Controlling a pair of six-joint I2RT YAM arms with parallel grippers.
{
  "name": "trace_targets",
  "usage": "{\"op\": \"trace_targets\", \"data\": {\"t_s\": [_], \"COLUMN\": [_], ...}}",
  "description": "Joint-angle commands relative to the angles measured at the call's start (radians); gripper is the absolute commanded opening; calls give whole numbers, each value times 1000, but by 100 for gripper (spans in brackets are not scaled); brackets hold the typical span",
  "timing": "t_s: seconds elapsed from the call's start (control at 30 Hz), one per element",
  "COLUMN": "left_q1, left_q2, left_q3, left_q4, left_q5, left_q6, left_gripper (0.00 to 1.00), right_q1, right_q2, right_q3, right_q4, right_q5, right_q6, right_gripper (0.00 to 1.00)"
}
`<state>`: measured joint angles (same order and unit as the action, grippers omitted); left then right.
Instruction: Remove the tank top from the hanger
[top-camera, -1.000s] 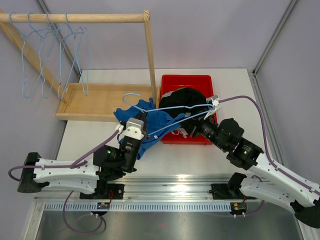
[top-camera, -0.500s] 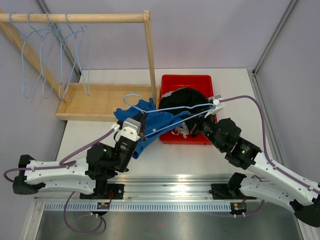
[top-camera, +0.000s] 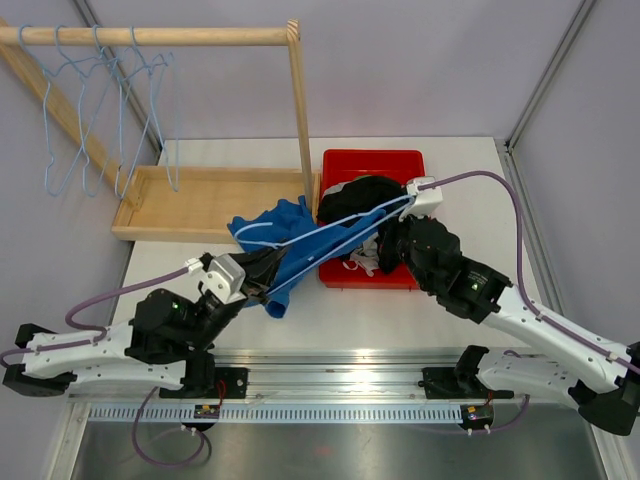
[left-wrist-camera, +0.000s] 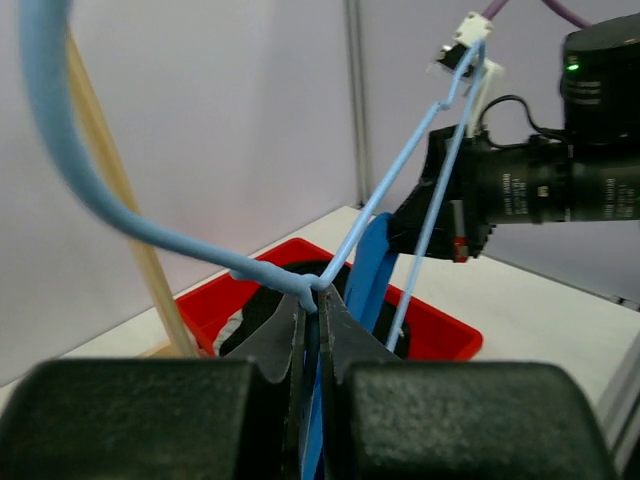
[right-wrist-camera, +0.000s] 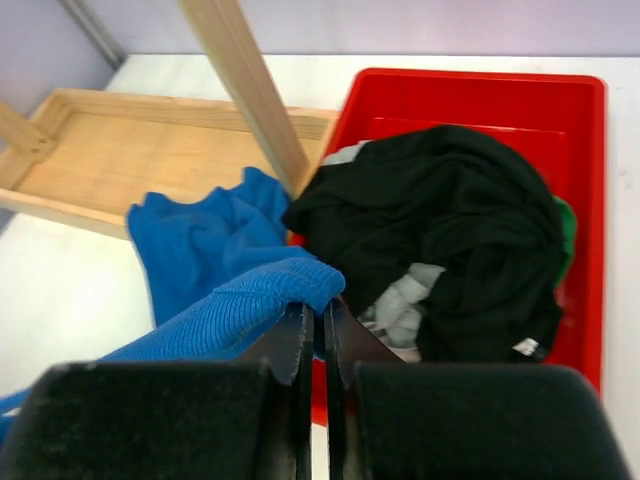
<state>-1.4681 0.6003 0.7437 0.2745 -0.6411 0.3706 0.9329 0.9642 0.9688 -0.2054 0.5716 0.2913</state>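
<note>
Left end effector (left-wrist-camera: 312, 310): pressed together on the wire of the hanger (left-wrist-camera: 48, 80), at the base of its hook, high over the bench (top-camera: 465, 160).
Right end effector (right-wrist-camera: 320, 315): fingers pinch a fold of the blue tank top (right-wrist-camera: 230, 300), over the red bin (top-camera: 372, 155).
Tank top: a band runs along the hanger between both end effectors; the rest is bunched on the bench against the wooden tray (top-camera: 200, 232).
Hanger: tilted, rising toward the right arm's wrist.
Red bin: holds dark clothing.
</note>
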Motion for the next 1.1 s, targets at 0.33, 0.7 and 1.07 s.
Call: {"op": "trace_targets", "data": {"t_s": [0.33,0.7,1.07], "left_q1": [-9,-9,41], "left_q2": [-86,102,351], "left_q3": [23,19,177], "left_q4": [12,397,674], "left_q5": [152,48,-133], "left_q6": [-116,95,338], "left_gripper": [0,0,0], "right_q1": [-40,-10,138], "right_q2": [51,64,-38], "right_q3": [85,-48,-110], "right_q4": [-81,3,21], "right_q5": [160,-127,-185], "right_q6": [-26,100,157], "right_gripper": [0,0,0]}}
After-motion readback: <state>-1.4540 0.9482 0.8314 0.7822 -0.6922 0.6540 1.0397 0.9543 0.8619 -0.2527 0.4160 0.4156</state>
